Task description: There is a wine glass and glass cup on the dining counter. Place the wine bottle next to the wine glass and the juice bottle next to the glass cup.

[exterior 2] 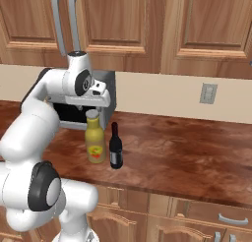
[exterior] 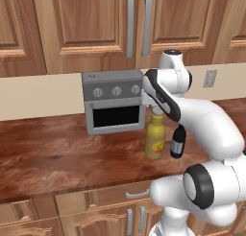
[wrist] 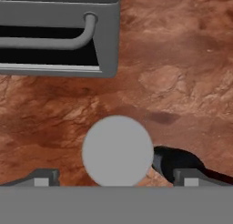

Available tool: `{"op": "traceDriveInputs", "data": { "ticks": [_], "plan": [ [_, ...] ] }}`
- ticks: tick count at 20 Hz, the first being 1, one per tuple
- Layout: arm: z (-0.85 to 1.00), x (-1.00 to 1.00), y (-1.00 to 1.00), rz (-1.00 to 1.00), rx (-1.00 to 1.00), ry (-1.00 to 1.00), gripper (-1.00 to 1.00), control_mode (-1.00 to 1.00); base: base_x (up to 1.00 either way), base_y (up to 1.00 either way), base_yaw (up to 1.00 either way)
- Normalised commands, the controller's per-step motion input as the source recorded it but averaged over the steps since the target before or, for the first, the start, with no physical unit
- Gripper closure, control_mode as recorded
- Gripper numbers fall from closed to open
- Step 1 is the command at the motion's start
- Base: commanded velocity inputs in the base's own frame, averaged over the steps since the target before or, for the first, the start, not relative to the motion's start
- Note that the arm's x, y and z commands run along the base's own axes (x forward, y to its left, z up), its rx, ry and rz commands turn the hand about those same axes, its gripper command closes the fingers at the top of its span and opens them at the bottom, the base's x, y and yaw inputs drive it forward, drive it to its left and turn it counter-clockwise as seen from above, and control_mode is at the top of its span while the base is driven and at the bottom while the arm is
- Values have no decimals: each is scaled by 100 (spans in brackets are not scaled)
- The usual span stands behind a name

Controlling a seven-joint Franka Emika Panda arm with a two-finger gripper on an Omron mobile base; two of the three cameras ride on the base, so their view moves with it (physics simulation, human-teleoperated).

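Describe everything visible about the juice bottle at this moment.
The juice bottle is stout and yellow, plastic-looking, with a pale grey cap and a small red-orange label. It stands upright on the reddish-brown wood counter, in front of the grey toaster oven, close beside the slim dark wine bottle; I cannot tell whether they touch. The open gripper hangs right over its cap, fingers not closed on it. In the hand view the cap is a pale disc between the fingertips.
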Motion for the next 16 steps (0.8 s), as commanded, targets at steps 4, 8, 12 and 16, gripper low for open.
{"op": "traceDriveInputs", "data": {
  "ticks": [4, 8, 12, 16],
  "plan": [
    [-10, 0, -2, 0, 2, 4, -100, -100, 0, 0, 0],
    [-17, 0, 0, 0, 0, 7, -100, -100, 0, 0, 0],
    [-22, 0, 0, 0, 0, 8, -100, -100, 0, 0, 0],
    [-21, 6, 0, 0, 0, 5, -100, -100, 0, 0, 0]
  ]
}}
